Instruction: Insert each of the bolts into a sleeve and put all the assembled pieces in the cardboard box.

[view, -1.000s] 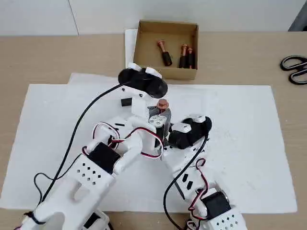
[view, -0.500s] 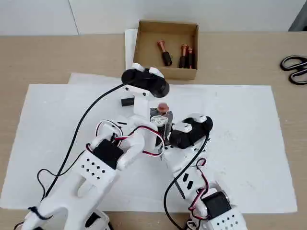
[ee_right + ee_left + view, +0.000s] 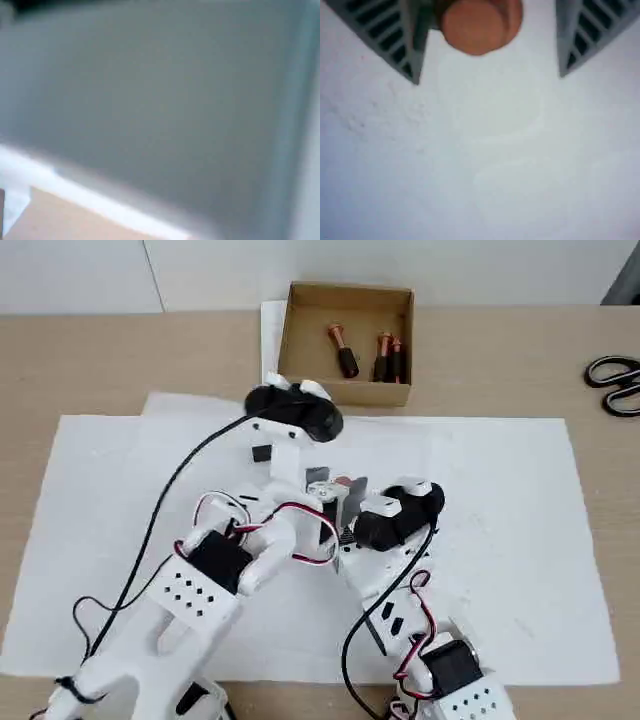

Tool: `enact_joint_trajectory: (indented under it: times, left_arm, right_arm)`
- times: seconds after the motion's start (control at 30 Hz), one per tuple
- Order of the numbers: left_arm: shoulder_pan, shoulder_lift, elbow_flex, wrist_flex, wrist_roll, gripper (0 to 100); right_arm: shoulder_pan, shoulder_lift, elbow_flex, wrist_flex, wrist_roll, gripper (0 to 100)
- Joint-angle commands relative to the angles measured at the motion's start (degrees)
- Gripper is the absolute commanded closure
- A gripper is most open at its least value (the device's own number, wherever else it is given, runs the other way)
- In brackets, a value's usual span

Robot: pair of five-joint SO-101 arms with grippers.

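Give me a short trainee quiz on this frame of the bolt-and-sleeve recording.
1. How many assembled pieces lie in the cardboard box?
2. True or false: the scissors lie outside the cardboard box.
3. What sits between the fingers of the open left gripper? A) copper bolt head B) black sleeve C) nothing
Key: 1) three 2) true 3) A

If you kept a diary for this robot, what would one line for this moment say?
left gripper: open, bolt between jaws | right arm: close beside | box: three pieces inside
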Motion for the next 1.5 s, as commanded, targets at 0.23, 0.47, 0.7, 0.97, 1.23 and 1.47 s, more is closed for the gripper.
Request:
enact_joint_trajectory:
  times: [0.23,0.47,0.7,0.97,1.23,1.47]
  left_arm:
    - [-7.03,-7.91,-3.03,3.96,0.44,83]
    - [-22.68,-8.26,-3.03,7.82,0.35,83]
    - [-35.87,-8.00,5.67,4.75,-10.55,78]
    - [-35.96,-8.00,17.63,-6.07,-13.27,76]
    - [-32.62,-8.00,24.04,-12.31,-7.74,76]
    - [-31.74,-8.00,26.33,-14.86,-7.65,76]
  right_arm:
    - [-0.13,-1.27,-0.88,-0.48,-0.26,99.5]
    - [0.04,-1.10,-0.88,-0.48,-0.26,99.5]
    - [0.92,-0.75,-0.88,-0.48,0.53,99.5]
    - [13.67,-0.84,-2.20,5.32,4.92,99.5]
    - [21.32,-0.75,-11.69,13.58,4.92,99.5]
    - [22.20,9.19,-26.81,19.91,7.74,99.5]
